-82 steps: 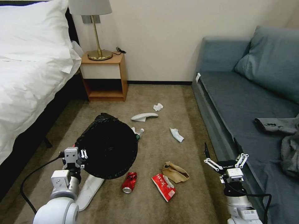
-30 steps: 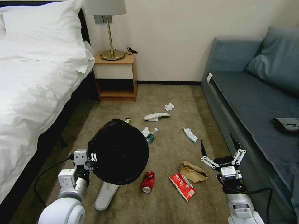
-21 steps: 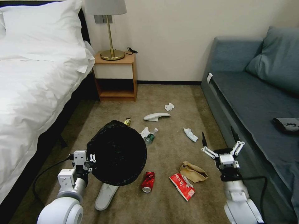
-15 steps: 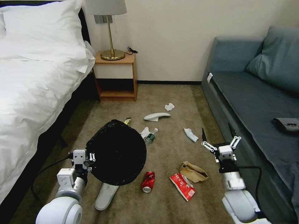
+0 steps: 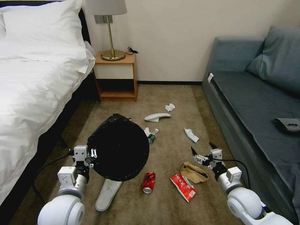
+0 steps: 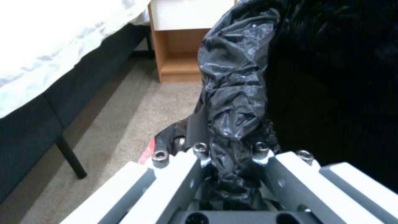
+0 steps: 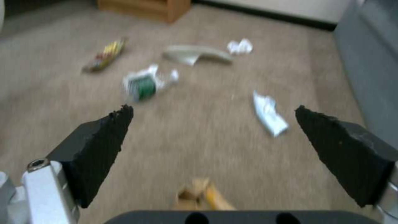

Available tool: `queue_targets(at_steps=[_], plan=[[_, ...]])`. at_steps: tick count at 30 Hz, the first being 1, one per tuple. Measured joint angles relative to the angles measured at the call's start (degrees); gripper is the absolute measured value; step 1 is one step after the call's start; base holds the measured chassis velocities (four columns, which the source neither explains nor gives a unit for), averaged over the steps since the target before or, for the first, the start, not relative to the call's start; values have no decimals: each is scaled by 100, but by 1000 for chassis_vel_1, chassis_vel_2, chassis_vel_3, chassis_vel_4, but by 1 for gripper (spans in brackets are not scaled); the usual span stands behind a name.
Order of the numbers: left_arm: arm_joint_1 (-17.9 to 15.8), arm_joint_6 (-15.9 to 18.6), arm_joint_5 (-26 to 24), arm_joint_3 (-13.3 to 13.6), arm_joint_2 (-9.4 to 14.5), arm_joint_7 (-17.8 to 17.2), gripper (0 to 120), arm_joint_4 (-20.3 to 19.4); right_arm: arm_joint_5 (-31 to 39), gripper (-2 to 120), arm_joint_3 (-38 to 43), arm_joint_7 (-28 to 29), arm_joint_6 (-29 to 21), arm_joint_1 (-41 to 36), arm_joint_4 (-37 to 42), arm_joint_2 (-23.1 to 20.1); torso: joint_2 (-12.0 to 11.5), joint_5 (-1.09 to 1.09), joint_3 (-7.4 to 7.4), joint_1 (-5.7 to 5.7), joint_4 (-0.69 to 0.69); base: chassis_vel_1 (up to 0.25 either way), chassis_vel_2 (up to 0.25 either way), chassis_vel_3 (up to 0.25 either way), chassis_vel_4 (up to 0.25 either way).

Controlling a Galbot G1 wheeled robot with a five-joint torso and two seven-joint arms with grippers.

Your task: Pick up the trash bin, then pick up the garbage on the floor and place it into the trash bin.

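Note:
My left gripper (image 5: 85, 155) is shut on the rim of the trash bin (image 5: 120, 147), a round bin lined with a black bag, held above the carpet. In the left wrist view the fingers pinch the crinkled bag (image 6: 232, 124). My right gripper (image 5: 204, 151) hangs open, low over the brown paper (image 5: 193, 172). In the right wrist view the open gripper (image 7: 215, 130) has the brown paper (image 7: 203, 194) below it. The garbage lies on the carpet: a red can (image 5: 148, 182), a red packet (image 5: 182, 187), two white slippers (image 5: 157, 117) (image 5: 107, 192), tissues (image 5: 191, 135) (image 5: 169, 107) and a bottle (image 5: 151, 137).
A white bed (image 5: 34, 81) runs along the left. A wooden nightstand (image 5: 117, 78) with a brass lamp stands at the wall. The blue sofa (image 5: 256, 103) borders the right, with a grey garment (image 5: 287, 125) on its seat. A gold wrapper (image 7: 105, 54) lies beyond the bottle.
The view shifted early on as the camera moved. Since then my right arm has reached left and down, bringing its open gripper low over the brown paper. The bin has moved slightly away from me.

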Motion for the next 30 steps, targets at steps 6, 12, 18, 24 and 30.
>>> queue_targets(at_steps=[6, 12, 18, 24, 30], plan=[[16, -129, 210, 50, -208, 56, 2, 43, 22, 100, -227, -91, -371, -144, -147, -386, 0, -1, 0, 0, 1, 0, 0, 0, 0], [73, -192, 387, 136, -397, 116, 2, 14, -201, 100, -502, -237, -380, -146, -684, -449, 0, 1, 0, 0, 0, 0, 0, 0, 0], [135, -193, 392, 47, -331, 150, 2, -41, -287, 100, -641, -317, -339, -51, -964, -356, 0, 0, 0, 0, 1, 0, 0, 0, 0], [109, -198, 410, -112, -108, 170, 2, 54, -413, 100, -643, -510, -252, 17, -1222, -292, 0, -1, 0, 0, 1, 0, 0, 0, 0], [45, -201, 422, -138, 25, 174, 2, 167, -664, 100, -711, -753, -65, 188, -1612, -144, 0, -1, 0, 0, 0, 0, 0, 0, 0]])
